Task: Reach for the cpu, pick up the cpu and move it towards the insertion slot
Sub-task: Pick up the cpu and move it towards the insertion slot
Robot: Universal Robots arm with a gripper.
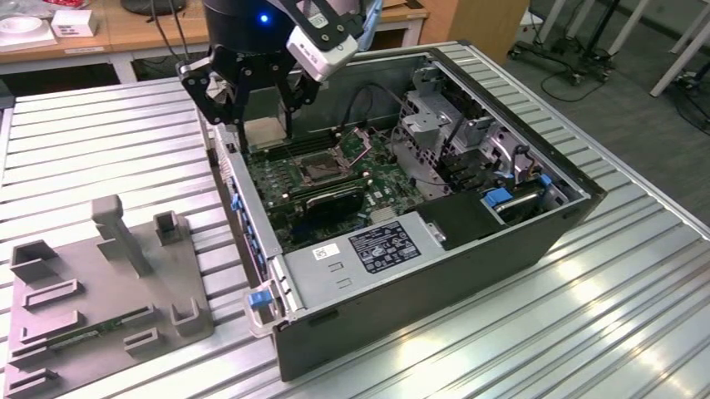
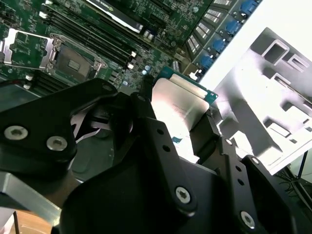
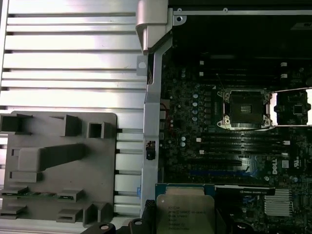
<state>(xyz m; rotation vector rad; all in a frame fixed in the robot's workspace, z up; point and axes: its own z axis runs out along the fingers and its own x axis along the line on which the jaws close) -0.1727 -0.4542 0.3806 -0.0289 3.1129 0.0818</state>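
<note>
My gripper [image 1: 263,125] is shut on the cpu [image 1: 264,132], a flat square chip with a silvery top and green rim. It hangs just inside the open computer case's far wall, above the motherboard. In the second wrist view the cpu [image 2: 178,105] sits between two black fingers [image 2: 146,114]. In the first wrist view the cpu [image 3: 185,212] shows face up. The insertion slot [image 1: 319,169] is a square socket with a dark centre and a metal frame. It lies a short way from the chip toward the middle of the board, seen in both wrist views [image 2: 73,63] [image 3: 243,109], its cover frame swung open.
The black computer case [image 1: 444,249] lies open on a ribbed metal table [image 1: 100,150]. A grey fixture block [image 1: 100,291] with a green memory stick [image 3: 29,194] stands on the exterior view's left. Drive cages [image 1: 455,141] and a power supply [image 1: 377,249] crowd the case's inside.
</note>
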